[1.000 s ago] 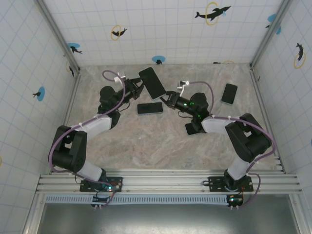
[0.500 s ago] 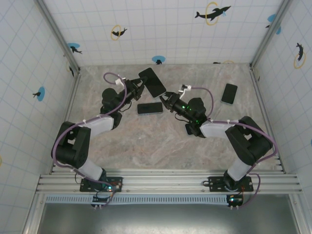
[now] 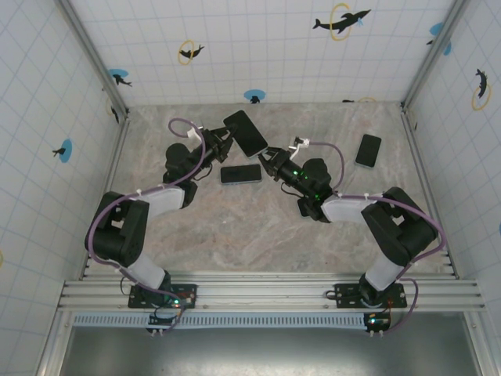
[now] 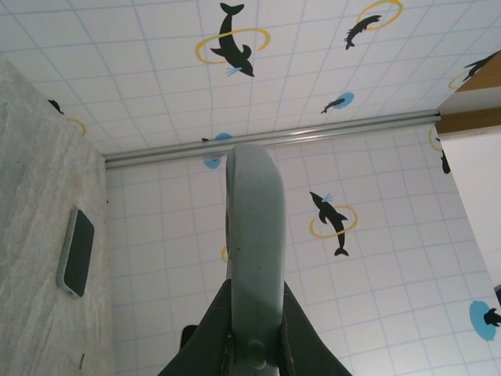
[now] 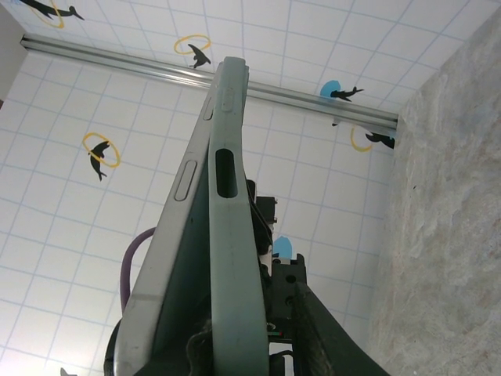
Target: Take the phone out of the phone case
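Since a second ago the left arm's cable loop has swung slightly inward and the right pincer (image 3: 266,159) has edged left; the phone case (image 3: 245,133) has hardly shifted. The left pincer (image 3: 221,139) is pressed together on the case's left side, holding it above the worktop (image 3: 235,235) with the phone inside. The case's long axis runs diagonally from far-left to near-right, dark face up. The right pincer is part open around its near-right end. A second phone (image 3: 240,173) lies flat just beneath, and a third phone (image 3: 368,150) lies well apart on the right.
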You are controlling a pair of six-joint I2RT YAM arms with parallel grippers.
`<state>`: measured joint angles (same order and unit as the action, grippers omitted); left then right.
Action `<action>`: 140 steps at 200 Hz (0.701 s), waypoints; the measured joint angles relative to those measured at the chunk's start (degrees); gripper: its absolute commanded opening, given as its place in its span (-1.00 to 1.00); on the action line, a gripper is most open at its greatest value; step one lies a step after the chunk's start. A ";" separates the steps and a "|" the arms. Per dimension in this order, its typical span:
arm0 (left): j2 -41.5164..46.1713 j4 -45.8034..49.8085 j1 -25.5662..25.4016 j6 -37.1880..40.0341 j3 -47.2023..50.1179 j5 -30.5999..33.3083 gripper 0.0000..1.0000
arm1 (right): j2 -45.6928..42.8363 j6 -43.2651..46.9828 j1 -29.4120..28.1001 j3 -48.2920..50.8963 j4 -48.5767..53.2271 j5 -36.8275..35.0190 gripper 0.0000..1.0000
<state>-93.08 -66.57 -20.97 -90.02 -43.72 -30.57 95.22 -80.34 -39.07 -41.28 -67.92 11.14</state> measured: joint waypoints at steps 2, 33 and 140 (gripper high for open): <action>-0.02 0.02 0.00 -0.04 0.00 0.00 -1.00 | 0.00 0.00 0.02 0.00 0.00 0.02 -0.48; -0.46 -0.07 0.00 -0.20 0.00 -0.11 -1.00 | -0.04 -0.61 0.04 0.39 -0.31 -0.39 -0.69; -1.01 1.99 0.00 1.38 -0.96 -0.90 -0.17 | -0.39 -2.73 0.13 1.51 -2.45 -1.05 -1.00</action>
<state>-94.08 -64.58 -20.97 -88.64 -44.69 -31.46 94.83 -83.07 -38.94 -39.77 -70.37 10.09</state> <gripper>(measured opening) 0.379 0.109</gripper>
